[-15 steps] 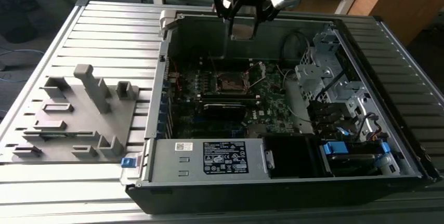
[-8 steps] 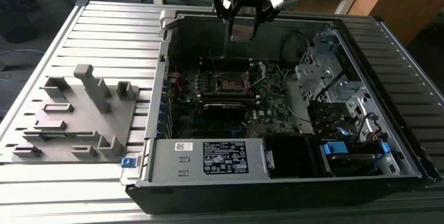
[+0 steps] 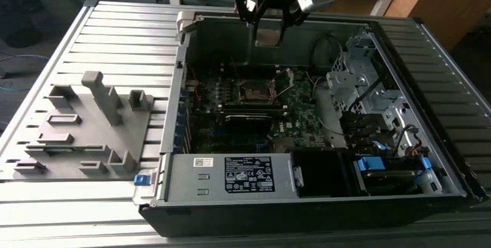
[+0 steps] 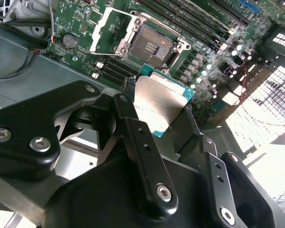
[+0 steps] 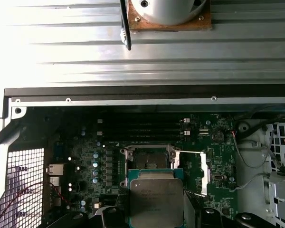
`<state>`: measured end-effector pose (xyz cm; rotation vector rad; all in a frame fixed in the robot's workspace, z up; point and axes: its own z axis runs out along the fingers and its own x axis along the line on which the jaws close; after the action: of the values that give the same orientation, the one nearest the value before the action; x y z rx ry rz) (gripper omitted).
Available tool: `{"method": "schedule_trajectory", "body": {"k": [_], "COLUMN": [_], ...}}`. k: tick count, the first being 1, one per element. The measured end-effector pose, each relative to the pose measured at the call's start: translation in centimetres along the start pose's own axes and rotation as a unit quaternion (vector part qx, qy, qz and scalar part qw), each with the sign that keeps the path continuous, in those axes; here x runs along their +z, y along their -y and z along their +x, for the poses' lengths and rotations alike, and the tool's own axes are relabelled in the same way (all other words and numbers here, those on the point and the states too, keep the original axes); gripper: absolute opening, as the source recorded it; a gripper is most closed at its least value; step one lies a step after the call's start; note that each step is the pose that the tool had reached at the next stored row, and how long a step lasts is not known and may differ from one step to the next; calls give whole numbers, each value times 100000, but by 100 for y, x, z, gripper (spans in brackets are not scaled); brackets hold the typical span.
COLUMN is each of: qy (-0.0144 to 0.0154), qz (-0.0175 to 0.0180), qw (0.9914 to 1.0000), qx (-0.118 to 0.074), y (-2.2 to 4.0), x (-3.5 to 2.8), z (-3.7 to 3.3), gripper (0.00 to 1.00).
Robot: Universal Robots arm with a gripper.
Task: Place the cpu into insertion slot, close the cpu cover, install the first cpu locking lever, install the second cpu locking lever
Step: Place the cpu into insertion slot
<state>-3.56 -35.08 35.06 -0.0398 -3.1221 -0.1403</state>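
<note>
The black two-fingered gripper (image 3: 268, 29) has its jaws closed on the cpu (image 3: 267, 36), a small flat square chip with a dull silvery-grey metal face. It grips the chip by two opposite edges and holds it well above the insertion slot (image 3: 253, 91), the small square socket with a dark centre and a thin silvery frame, inside the open grey metal computer case (image 3: 222, 41).

In the second wrist view the chip (image 4: 156, 95) hangs clear of the slot (image 4: 152, 47). The cpu cover (image 4: 97, 35), a thin silvery frame plate with a large window, lies swung open beside the slot, so the socket is bare.

In the first wrist view the chip (image 5: 156, 194) sits just off the slot (image 5: 149, 159), with their edges roughly parallel.

To do this step well, the chip should be centred over the slot and its corners squared to the frame. It should be kept level and set down without force, since a tilted or offset chip could damage the contacts. The chip should also stay clear of the raised cover.
</note>
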Motion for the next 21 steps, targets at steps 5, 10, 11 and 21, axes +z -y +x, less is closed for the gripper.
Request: {"method": "schedule_trajectory", "body": {"k": [5,10,11,21], "qy": [12,109,112,124], "qz": [-20,-11,-5,-6], "qw": [100000,100000,100000,100000], "qx": [-1,-11,-11,-12], "y": [0,4,4,8], "x": [7,50,54,95], "z": [0,0,0,-1], "gripper": [54,54,54,54]}}
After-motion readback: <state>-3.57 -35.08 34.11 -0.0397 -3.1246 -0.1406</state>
